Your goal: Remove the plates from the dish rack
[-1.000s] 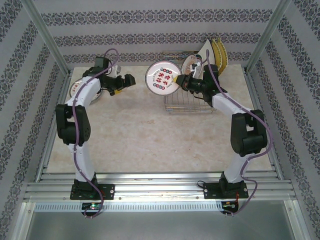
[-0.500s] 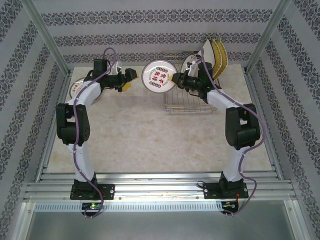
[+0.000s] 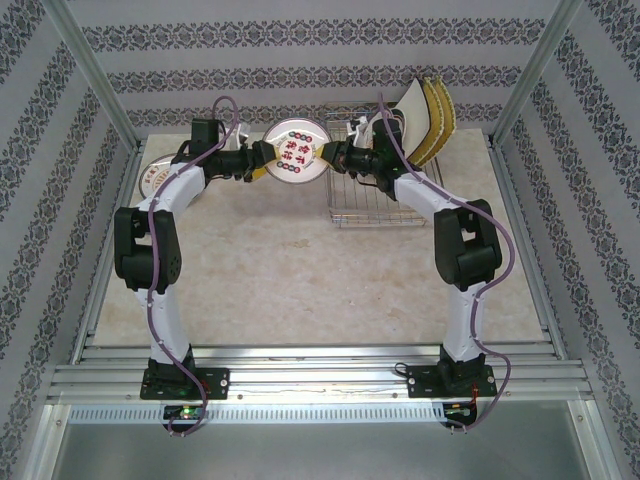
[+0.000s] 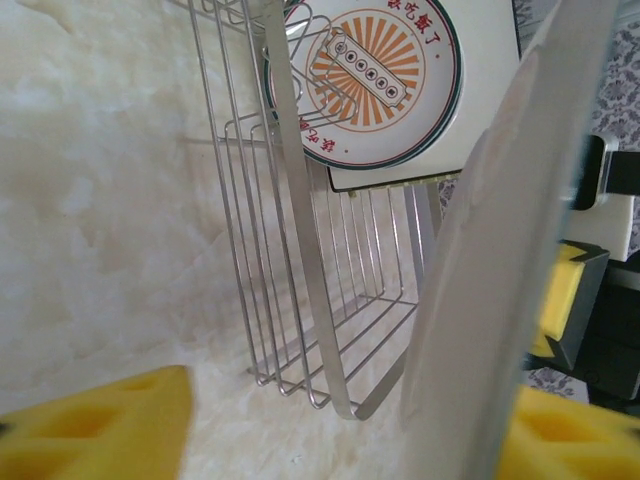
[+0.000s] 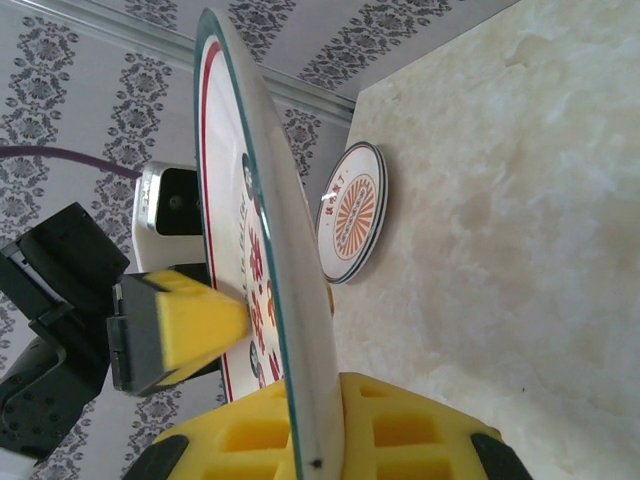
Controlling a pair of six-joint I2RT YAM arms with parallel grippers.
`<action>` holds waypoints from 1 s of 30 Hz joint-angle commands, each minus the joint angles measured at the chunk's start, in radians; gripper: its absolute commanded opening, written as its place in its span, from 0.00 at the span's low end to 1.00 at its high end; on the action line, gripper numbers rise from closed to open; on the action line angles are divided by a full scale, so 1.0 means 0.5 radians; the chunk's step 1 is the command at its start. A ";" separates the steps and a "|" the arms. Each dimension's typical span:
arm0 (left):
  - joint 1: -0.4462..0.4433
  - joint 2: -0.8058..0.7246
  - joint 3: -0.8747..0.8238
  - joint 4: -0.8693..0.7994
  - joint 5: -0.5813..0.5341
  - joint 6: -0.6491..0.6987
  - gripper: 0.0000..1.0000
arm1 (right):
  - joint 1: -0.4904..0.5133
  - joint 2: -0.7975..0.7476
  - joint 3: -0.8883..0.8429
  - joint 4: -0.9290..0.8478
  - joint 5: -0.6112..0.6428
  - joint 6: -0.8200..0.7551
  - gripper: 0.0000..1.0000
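A round white plate (image 3: 295, 158) with red and green marks is held face up above the table, left of the dish rack (image 3: 380, 195). My right gripper (image 3: 335, 157) is shut on its right rim, the yellow pads (image 5: 400, 425) pinching the edge (image 5: 262, 230). My left gripper (image 3: 267, 160) straddles the plate's left rim with its jaws apart. One finger lies against the plate (image 4: 500, 280) while the other pad (image 4: 90, 425) stands well off. In the rack stand a sunburst round plate (image 4: 365, 80), a white square plate (image 3: 408, 103) and yellow square plates (image 3: 438, 115).
A stack of round plates (image 3: 155, 178) lies on the table at the far left, and it appears in the right wrist view too (image 5: 352, 215). The rack's wire frame (image 4: 300, 250) stands close on the plate's right. Patterned walls and metal posts enclose the marble table (image 3: 300, 270).
My right arm has carried the round plate left, away from the rack. My left gripper has swung right to meet it and its jaws have narrowed around the left rim.
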 commanded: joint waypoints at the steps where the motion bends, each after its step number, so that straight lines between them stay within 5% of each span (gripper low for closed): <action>1: -0.010 -0.083 -0.011 0.095 0.036 -0.003 0.35 | 0.004 -0.009 0.079 0.099 -0.039 0.020 0.00; 7: -0.012 -0.060 0.003 0.129 0.059 -0.045 0.03 | 0.024 -0.010 0.101 0.063 -0.047 0.002 0.00; 12: -0.011 -0.084 -0.030 0.181 0.065 -0.059 0.00 | 0.037 -0.009 0.107 0.047 -0.034 -0.002 0.00; 13: -0.012 -0.095 -0.043 0.203 0.065 -0.068 0.00 | 0.037 -0.009 0.107 0.034 -0.027 -0.007 0.04; 20: 0.026 -0.160 -0.182 0.402 0.017 -0.185 0.00 | 0.016 -0.093 0.107 -0.178 0.026 -0.177 0.82; 22: 0.043 -0.171 -0.210 0.435 0.013 -0.208 0.00 | -0.006 -0.142 0.107 -0.321 0.076 -0.275 0.97; 30: 0.108 -0.205 -0.285 0.586 -0.002 -0.315 0.00 | -0.099 -0.333 0.281 -1.153 0.461 -0.781 0.98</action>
